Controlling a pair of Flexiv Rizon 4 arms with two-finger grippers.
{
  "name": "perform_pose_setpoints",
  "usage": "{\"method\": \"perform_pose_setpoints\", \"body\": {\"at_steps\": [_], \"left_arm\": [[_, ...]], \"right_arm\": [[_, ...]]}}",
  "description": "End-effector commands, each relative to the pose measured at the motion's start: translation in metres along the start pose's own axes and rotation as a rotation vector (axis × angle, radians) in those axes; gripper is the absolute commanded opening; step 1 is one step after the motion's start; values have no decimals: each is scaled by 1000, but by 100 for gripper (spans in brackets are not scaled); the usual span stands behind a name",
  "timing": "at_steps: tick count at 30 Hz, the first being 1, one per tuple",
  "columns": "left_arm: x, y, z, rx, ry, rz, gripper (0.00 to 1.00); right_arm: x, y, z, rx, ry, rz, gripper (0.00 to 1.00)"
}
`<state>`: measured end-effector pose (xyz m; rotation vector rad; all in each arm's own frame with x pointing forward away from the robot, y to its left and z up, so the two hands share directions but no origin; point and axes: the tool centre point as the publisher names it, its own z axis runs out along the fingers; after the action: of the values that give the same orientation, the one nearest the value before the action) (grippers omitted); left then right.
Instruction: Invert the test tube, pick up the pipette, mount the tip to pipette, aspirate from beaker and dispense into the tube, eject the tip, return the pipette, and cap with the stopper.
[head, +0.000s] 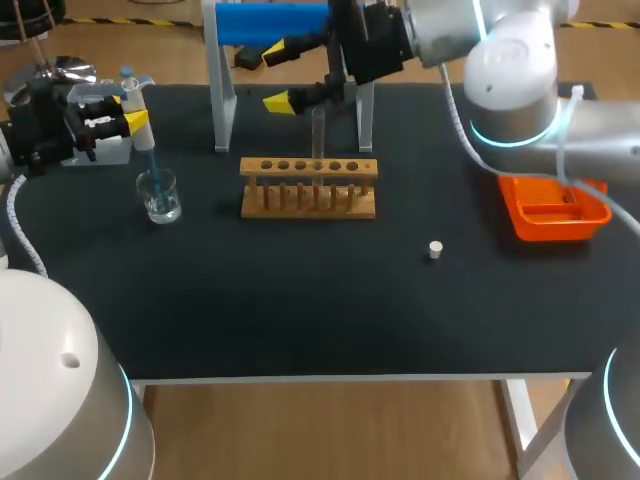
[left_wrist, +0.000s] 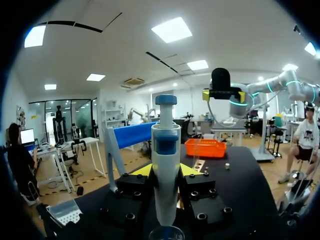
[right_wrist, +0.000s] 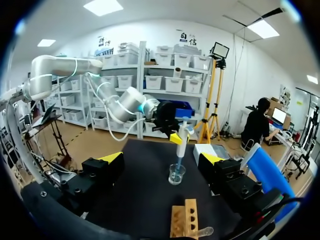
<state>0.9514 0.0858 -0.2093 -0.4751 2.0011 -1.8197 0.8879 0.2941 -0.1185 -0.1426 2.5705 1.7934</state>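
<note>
"Well, where is everything on the black table (head: 300, 310)?"

"The wooden test-tube rack (head: 308, 187) stands mid-table. The right gripper (head: 282, 76) hangs above it, fingers spread wide, gripping nothing. The left gripper (head: 136, 108) is clamped on the white-and-blue pipette (left_wrist: 166, 150)."

"Which way does it point?"

"Long axis upright, blue tip (head: 151, 162) down in the small clear glass beaker (head: 159, 195). The clear test tube (head: 318, 140) stands vertical in the rack; the small white stopper (head: 435, 249) lies well apart."

Passage lies open between rack (head: 308, 187) and beaker (head: 159, 195); the stopper (head: 435, 250) apparently stands well apart from both.
</note>
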Motion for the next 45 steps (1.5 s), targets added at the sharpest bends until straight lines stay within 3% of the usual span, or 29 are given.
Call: {"method": "perform_pose_setpoints", "body": {"at_steps": [1,3,7,13,15,16,17,26,45], "left_arm": [[0,1,0,2,-2,2,0],[0,1,0,2,-2,2,0],[0,1,0,2,-2,2,0],[0,1,0,2,-2,2,0],[0,1,0,2,-2,2,0],[0,1,0,2,-2,2,0],[0,1,0,2,-2,2,0],[0,1,0,2,-2,2,0],[0,1,0,2,-2,2,0]], "right_arm": [[-2,0,-2,3,18,0,100],[-2,0,-2,3,18,0,100],[-21,5,14,38,-17,-40,100],[-44,29,39,25,38,-89,100],[-51,36,47,21,45,-91,45],[-54,38,51,25,40,-91,31],[-58,39,54,28,35,-89,0],[-72,49,82,2,19,-8,0],[-57,67,138,33,28,-27,0]]}}
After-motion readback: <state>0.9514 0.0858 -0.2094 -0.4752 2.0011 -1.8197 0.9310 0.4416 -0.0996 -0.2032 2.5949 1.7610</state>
